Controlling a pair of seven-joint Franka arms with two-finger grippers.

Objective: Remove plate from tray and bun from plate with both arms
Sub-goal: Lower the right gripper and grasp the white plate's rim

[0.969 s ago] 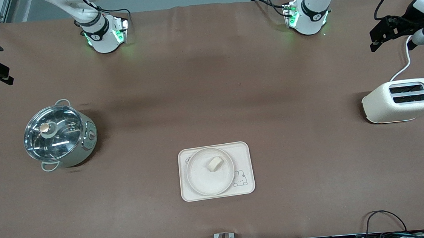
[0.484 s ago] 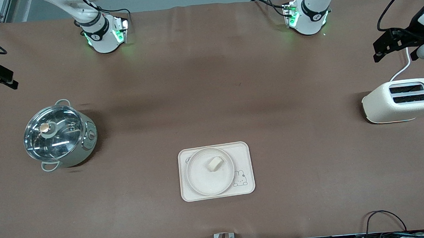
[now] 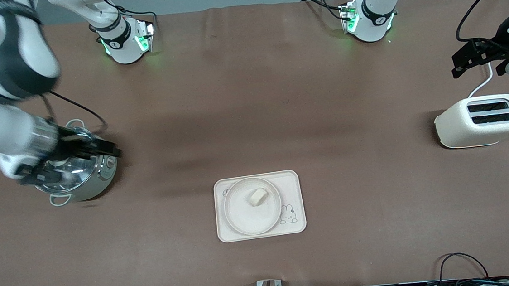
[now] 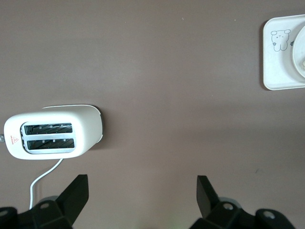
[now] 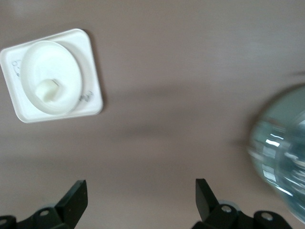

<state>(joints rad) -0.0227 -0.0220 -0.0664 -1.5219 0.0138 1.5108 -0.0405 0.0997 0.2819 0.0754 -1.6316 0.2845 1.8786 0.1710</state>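
The round cream plate [image 3: 250, 218] lies on the rectangular rabbit tray [image 3: 292, 184] near the table's front middle. The small pale bun [image 3: 257, 197] rests on the plate. My right gripper [image 3: 70, 165] is open and empty, up in the air over the glass-lidded pot [image 3: 86, 188]. My left gripper [image 3: 478, 70] is open and empty, over the table at the left arm's end, by the toaster [image 3: 482, 120]. The right wrist view shows the plate [image 5: 47, 62], the bun [image 5: 49, 89] and my open right gripper [image 5: 141, 196]. The left wrist view shows my open left gripper [image 4: 142, 191] and a part of the tray [image 4: 279, 62].
The steel pot stands toward the right arm's end of the table and shows blurred in the right wrist view [image 5: 281, 162]. The cream toaster [image 4: 52, 131] with its white cord stands toward the left arm's end. Cables hang along the table's front edge.
My right arm has swung in from the table's end and its gripper now hangs over the pot. My left gripper has drifted slightly toward the toaster. Plate and bun have not moved.
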